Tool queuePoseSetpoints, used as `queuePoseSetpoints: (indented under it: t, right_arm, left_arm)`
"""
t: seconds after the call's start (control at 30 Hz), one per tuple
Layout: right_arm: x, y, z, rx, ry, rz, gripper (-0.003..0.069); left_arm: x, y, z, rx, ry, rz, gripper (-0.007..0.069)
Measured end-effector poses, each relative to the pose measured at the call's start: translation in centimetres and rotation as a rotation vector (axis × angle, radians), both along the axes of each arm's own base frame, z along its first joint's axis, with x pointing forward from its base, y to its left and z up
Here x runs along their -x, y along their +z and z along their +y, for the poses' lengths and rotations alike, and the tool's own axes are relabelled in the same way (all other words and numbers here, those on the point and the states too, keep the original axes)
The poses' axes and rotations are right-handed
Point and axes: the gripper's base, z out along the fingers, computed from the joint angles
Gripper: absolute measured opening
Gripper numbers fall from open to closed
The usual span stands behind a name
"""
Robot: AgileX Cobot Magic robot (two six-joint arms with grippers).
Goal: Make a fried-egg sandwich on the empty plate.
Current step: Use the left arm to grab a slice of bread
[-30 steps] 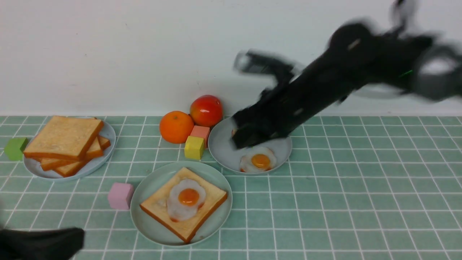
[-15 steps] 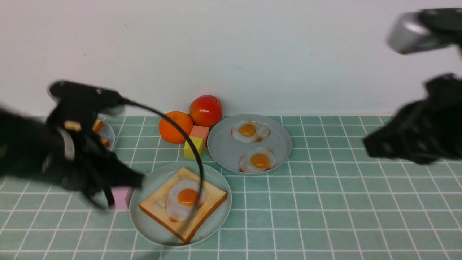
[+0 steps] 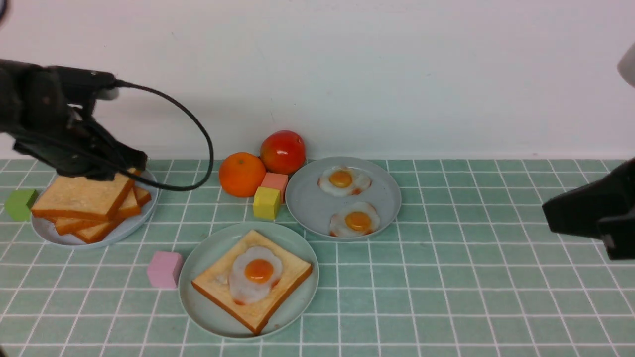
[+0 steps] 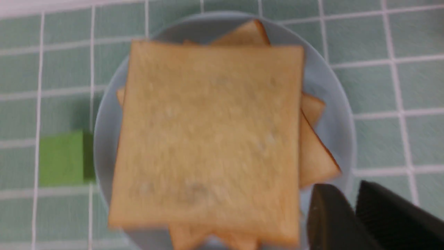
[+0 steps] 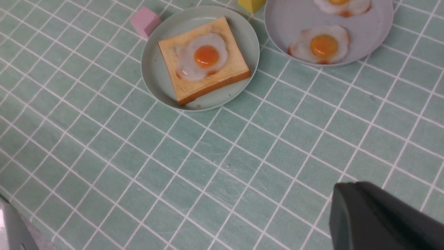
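On the mint-green plate (image 3: pixel 198 277) lies one toast slice (image 3: pixel 290 271) with a fried egg (image 3: pixel 258 272) on top, uncovered; the right wrist view shows the same plate (image 5: pixel 156 69) and egg (image 5: pixel 203 55). My left gripper (image 3: pixel 130 163) hovers at the far right corner of the toast stack (image 3: pixel 84 196). Its jaws (image 4: pixel 341 185) stand slightly open with nothing between them, beside the top slice (image 4: pixel 208 132). My right gripper (image 3: pixel 550 215) hangs at the table's right side, shut and empty (image 5: pixel 341 189).
A grey-blue plate (image 3: pixel 307 198) behind the mint one holds two fried eggs (image 3: pixel 344 181). An orange (image 3: pixel 242 174), a red fruit (image 3: pixel 283 151), a salmon block (image 3: pixel 275 182) and a yellow block (image 3: pixel 267 202) sit beside it. A pink block (image 3: pixel 165 269) and a green block (image 3: pixel 20 204) lie at left.
My right arm pulled back from the egg plate to the far right. My left arm swung up from the lower left corner, past the mint plate, to the toast stack.
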Motion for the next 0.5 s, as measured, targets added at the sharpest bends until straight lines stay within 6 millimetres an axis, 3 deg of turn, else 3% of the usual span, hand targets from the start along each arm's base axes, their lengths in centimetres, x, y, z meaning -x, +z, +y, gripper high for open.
queuePoseSetpoints:
  t: [0.13,0.23,0.33,0.5]
  right_arm:
    - [0.0,-0.4,0.0,0.003,0.001,0.012,0.0012]
    - [0.0,-0.6,0.0,0.007,0.000,0.022,0.0015]
    - [0.0,-0.9,0.0,0.007,-0.003,0.032,0.0016]
    - [0.1,-0.8,0.2,-0.019,-0.001,0.047,0.0019]
  left_arm:
    - [-2.3,-2.8,0.2,-0.063,-0.042,0.007,0.0324]
    - [-3.0,-4.9,0.3,-0.109,-0.074,0.031,0.0360]
    - [-3.5,-6.3,0.4,-0.150,-0.104,0.047,0.0356]
    - [-3.7,-6.4,0.5,-0.158,-0.100,0.047,0.0274]
